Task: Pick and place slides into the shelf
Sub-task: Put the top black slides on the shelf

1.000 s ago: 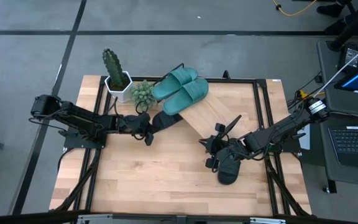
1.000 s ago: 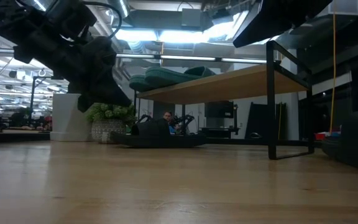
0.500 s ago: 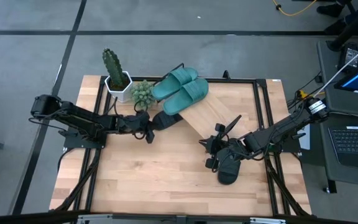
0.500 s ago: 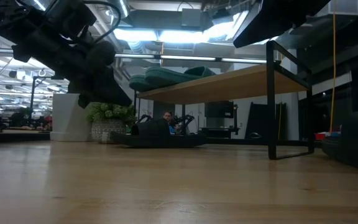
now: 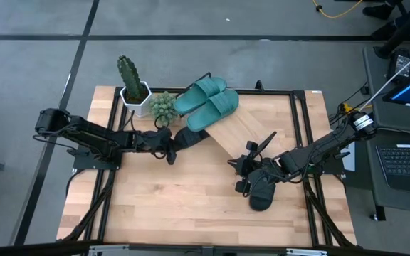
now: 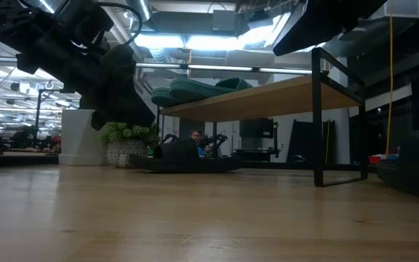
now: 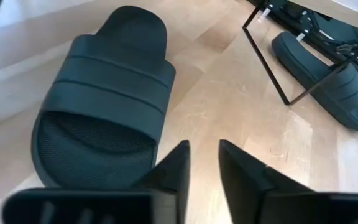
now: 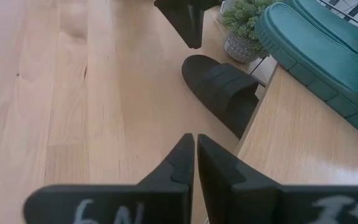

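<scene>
the slanted light-wood shelf board on its thin black metal frame (image 5: 251, 128) stands toward the back of the light wooden desk (image 5: 162, 206). the pair of teal green slide sandals (image 5: 208, 102) lies side by side at the shelf's upper end. one black slide sandal (image 5: 189, 136) lies flat on the desk just beside the shelf's left edge, near a small green potted plant (image 5: 163, 105) and a tall cactus in a white pot (image 5: 131, 82). the left gripper (image 7: 202, 163) is right at this sandal's end, its fingers released with a narrow gap between them and holding nothing. the second black slide sandal (image 5: 263, 190) lies on the desk in front of the shelf's right part. the right gripper (image 8: 195, 155) hovers just beside it, at the shelf's front edge, with its fingers clenched together and empty. in the right wrist view the first black sandal sits partly under the shelf's edge.
</scene>
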`<state>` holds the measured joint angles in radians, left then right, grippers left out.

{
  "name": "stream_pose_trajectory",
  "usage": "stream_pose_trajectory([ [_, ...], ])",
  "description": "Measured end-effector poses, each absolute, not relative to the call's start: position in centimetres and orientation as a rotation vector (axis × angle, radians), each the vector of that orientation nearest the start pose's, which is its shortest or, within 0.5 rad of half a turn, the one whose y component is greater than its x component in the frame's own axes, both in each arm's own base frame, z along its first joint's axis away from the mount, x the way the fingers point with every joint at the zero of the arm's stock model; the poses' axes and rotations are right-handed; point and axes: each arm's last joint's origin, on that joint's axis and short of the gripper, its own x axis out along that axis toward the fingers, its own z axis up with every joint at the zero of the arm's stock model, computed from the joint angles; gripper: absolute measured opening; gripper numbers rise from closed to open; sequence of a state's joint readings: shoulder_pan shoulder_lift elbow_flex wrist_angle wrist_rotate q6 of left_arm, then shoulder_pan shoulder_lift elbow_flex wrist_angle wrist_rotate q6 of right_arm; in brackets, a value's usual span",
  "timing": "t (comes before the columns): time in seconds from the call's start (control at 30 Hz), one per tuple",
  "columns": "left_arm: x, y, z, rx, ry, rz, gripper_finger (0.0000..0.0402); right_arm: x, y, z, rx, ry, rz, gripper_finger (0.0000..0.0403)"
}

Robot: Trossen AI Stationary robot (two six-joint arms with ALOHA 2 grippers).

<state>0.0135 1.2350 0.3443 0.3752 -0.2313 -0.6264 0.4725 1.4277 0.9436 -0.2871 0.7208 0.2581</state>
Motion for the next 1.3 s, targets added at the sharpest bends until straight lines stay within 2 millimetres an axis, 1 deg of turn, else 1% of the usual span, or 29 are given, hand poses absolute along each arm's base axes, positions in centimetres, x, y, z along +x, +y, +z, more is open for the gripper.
stream_pose_trajectory([
  [0.27, 21.6, 0.9, 15.1, -0.552, 0.449, 0.387, 0.0181, 26.9, 11.6, 24.2, -0.178, 0.6, -0.296, 0.0023],
  [0.37, 21.5, 0.9, 14.8, -0.547, 0.478, 0.393, 0.0211, 26.9, 11.6, 24.2, -0.179, 0.601, -0.296, 0.0023],
  [0.47, 21.5, 0.7, 14.8, -0.545, 0.482, 0.387, 0.0229, 26.9, 11.6, 24.2, -0.179, 0.6, -0.296, 0.0023],
  [0.7, 21.5, 0.7, 14.9, -0.549, 0.473, 0.386, 0.0234, 26.9, 11.6, 24.2, -0.178, 0.6, -0.296, 0.0023],
  [0.9, 21.6, 0.8, 14.8, -0.654, 0.454, 0.415, 0.0232, 26.9, 11.6, 24.2, -0.178, 0.6, -0.296, 0.0023],
  [1.1, 22.0, 1.4, 13.8, -0.721, 0.462, 0.47, 0.0231, 26.9, 11.6, 24.2, -0.179, 0.599, -0.296, 0.0023],
  [1.3, 22.6, 2.3, 13.5, -0.739, 0.406, 0.489, 0.023, 26.9, 11.6, 24.2, -0.176, 0.598, -0.296, 0.0023],
])
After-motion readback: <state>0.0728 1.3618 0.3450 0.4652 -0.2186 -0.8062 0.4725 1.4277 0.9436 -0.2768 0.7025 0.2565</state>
